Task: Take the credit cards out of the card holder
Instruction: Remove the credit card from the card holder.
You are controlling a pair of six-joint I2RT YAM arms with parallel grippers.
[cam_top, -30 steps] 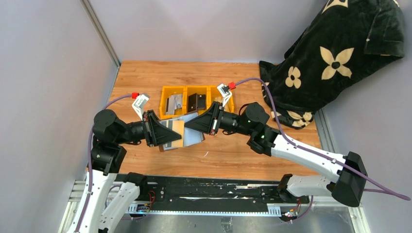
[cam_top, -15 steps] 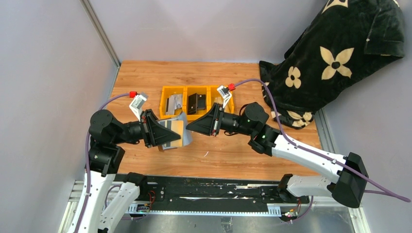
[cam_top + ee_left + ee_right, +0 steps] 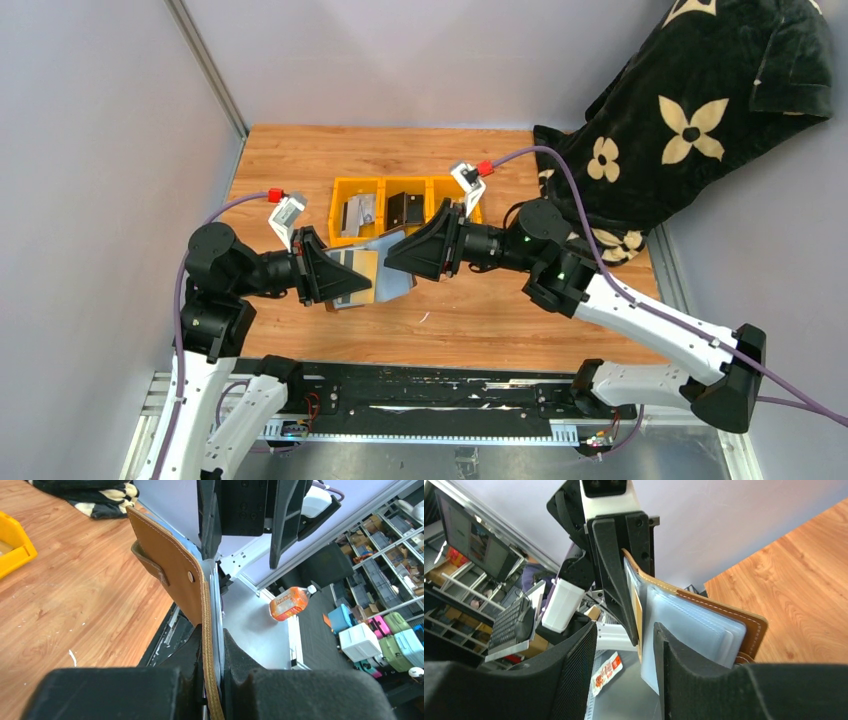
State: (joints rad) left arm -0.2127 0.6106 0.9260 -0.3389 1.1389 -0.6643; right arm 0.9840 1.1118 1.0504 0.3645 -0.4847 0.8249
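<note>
The left gripper (image 3: 212,646) is pinching the card holder (image 3: 170,575) (by its brown edge) above the table (image 3: 75,590); the right gripper (image 3: 625,632) is standing spread beside its grey inside.

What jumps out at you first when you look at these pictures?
Two robot arms come together mid-table around a brown card holder. The left fingers pinch its edge and hold it up, while the right fingers stand apart right beside its clear pockets. Behind them sit yellow bins, and a black blanket with cream flowers fills the far right corner.
</note>
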